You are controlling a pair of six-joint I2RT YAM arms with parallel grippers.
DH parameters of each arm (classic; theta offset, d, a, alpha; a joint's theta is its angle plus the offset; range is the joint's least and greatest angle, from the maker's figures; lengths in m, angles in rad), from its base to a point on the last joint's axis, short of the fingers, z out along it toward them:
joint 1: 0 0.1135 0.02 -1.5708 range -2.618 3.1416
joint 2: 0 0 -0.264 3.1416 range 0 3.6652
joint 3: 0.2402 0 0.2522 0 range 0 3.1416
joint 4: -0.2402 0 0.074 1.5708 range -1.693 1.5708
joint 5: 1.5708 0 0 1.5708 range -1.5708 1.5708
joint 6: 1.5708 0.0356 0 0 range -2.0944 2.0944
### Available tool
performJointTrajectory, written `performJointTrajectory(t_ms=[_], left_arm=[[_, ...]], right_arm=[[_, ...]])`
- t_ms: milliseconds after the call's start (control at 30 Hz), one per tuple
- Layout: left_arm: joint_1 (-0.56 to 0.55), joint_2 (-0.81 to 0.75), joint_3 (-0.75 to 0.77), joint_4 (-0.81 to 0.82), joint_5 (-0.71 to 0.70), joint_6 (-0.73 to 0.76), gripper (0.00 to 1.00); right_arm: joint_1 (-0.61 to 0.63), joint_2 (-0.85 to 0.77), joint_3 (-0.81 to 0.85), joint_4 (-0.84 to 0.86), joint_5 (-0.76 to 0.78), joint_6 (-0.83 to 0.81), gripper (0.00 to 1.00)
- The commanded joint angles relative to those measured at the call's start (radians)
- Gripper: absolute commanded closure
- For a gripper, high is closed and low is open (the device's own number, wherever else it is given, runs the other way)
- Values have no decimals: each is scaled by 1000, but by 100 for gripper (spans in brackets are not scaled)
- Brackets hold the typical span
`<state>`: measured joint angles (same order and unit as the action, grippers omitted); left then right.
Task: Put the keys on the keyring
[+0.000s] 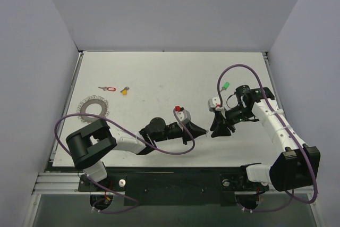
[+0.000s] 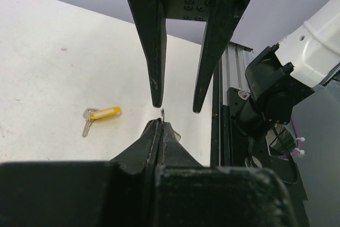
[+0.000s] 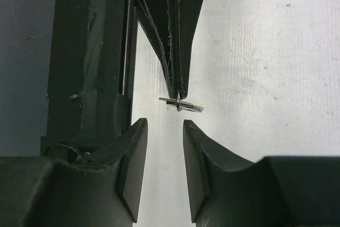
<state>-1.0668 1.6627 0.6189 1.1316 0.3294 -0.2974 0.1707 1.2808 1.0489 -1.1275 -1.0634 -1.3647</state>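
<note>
One large ring of silvery coiled wire, the keyring (image 1: 83, 110), lies flat on a white table (image 1: 159, 73), scalloped round its edge. Just beyond the keyring, farther from the arms, lie a red-tagged key (image 1: 108, 87) and a yellow-headed key (image 1: 125, 91). A green-headed key (image 1: 226, 85) lies well to the keyring's right. Also well right of the keyring, both grippers meet tip to tip. The left gripper (image 3: 178, 91) is pinched fully closed on a thin silvery metal piece (image 3: 183, 104), too small to identify. The right gripper (image 3: 164, 126) stands partly open, holding nothing. Plain pale lilac walls (image 1: 175, 9) enclose the table on three sides.
</note>
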Motion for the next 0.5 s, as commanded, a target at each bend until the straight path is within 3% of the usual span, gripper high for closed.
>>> performJointTrajectory(t_ms=[0,467], left_arm=[[-7,-32,1,119,-9,-34,100],[-19,-9,19,138,8,-49,100]], right_arm=[[-4,-9,-26,-55,-89,-105,72],[-16,-15,-27,-54,-106,-119,79]])
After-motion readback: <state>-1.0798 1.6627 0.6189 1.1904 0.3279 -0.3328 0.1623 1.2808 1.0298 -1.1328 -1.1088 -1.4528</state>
